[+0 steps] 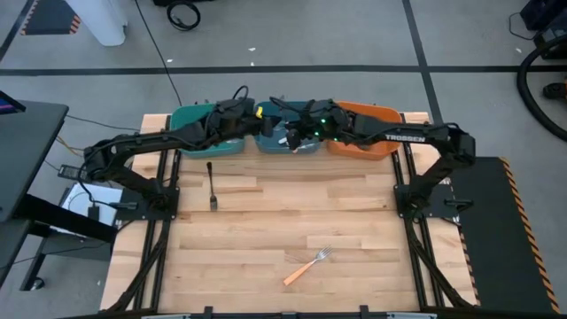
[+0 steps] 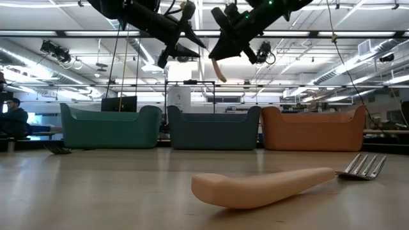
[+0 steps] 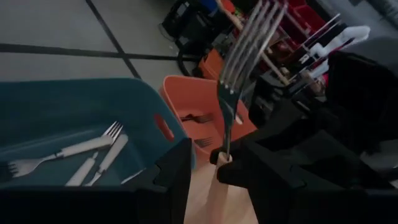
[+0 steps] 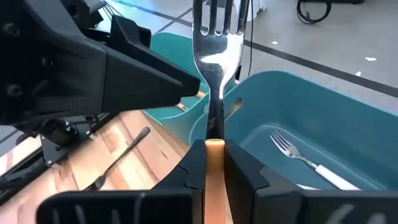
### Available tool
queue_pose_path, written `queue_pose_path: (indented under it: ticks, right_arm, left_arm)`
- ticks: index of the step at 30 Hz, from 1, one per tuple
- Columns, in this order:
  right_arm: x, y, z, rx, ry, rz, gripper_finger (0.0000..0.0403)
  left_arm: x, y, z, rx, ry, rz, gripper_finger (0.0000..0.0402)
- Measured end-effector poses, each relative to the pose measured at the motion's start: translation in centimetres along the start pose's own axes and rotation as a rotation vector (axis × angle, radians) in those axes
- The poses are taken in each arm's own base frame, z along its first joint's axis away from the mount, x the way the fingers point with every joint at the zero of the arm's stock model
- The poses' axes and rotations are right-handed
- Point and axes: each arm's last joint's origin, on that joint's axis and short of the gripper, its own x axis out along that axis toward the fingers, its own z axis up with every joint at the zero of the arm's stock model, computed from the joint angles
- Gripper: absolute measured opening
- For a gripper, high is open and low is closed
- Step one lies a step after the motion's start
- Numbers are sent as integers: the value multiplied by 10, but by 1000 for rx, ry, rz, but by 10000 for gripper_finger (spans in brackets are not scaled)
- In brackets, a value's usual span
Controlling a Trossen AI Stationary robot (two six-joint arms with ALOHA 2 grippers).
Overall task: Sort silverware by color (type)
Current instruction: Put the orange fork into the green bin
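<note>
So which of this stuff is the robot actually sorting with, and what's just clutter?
Part of the job:
orange-handled fork held in the right gripper
left gripper, above the bins
black fork on the table
orange-handled fork on the table
teal bin, blue bin, orange bin

Just lying about:
floor cables

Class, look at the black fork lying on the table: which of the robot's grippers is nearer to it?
Left. The left gripper hangs over the bins just beyond the black fork. The right gripper, holding an orange-handled fork, is farther along the bin row.
</note>
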Motion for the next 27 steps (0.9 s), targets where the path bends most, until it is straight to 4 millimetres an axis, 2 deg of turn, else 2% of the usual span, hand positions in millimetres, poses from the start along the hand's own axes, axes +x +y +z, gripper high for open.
queue_pose_path:
  ticks: [4,10,17,21,25,27]
  right_arm:
    - [7,2,-1,-4,11,-3,39]
    - [6,7,-1,-10,19,36,39]
    - [14,14,-10,-24,55,67,39]
    - [12,15,-12,-33,70,61,39]
    - [11,16,-12,-38,69,66,39]
    - [11,16,-12,-40,72,69,40]
  left_arm:
    - [0,-1,-1,3,4,-4,146]
    - [2,2,0,2,4,6,146]
    - [14,5,-5,4,0,-12,135]
    - [17,6,-8,31,24,-29,100]
    - [17,5,-7,73,21,-45,32]
    - [16,5,-7,72,24,-53,12]
